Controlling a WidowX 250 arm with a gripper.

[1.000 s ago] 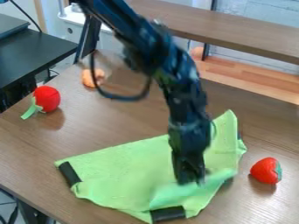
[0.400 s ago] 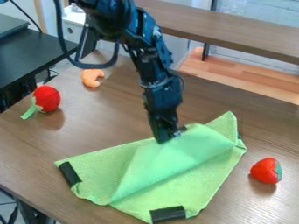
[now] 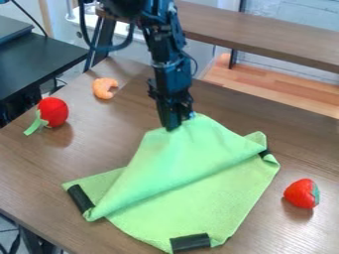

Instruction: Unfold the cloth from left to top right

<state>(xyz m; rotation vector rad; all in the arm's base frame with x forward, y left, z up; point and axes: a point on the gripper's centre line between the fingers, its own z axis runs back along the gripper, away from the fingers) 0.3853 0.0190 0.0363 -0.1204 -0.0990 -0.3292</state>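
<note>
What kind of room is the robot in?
Maybe a lab or workshop where people try out robots: there's a robot arm over a wooden table, a black desk nearby, and a toy strawberry.

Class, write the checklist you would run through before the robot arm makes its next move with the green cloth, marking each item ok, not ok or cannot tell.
1. Gripper has hold of the green cloth at its raised far edge: ok.
2. Cloth lies fully open: not ok, a fold runs diagonally across it.
3. Orange curved toy, beyond the cloth, is apart from it: ok.
4. Red toy with the green stem, on the left of the picture, is apart from the cloth: ok.
5. Red toy on the right is apart from the cloth: ok.
6. Nothing lies under the raised part: cannot tell.
</note>
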